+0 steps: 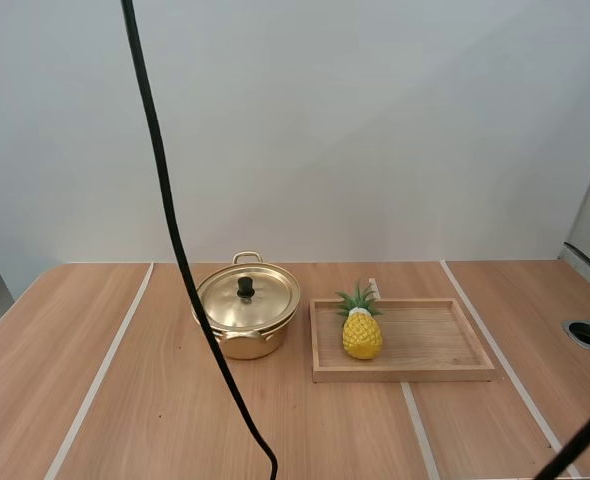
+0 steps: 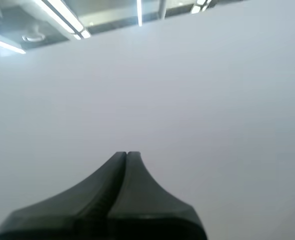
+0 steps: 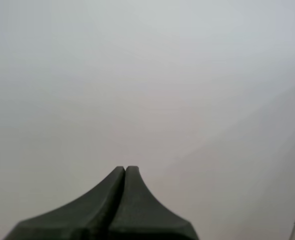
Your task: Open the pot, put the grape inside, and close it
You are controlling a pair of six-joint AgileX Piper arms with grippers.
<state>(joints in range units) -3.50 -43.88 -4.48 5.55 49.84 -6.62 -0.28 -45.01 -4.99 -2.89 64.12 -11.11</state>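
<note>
- The left gripper (image 2: 126, 153) is pressed closed, holding nothing.
- The right gripper (image 3: 125, 168) is too.
- High view: the pot (image 1: 247, 346), lid (image 1: 267, 300) on, sits beside the wooden tray (image 1: 405, 374), where a pineapple (image 1: 361, 332) stands.

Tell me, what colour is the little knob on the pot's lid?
Black. The knob sits on the shiny gold lid; the high view shows it best.
</note>
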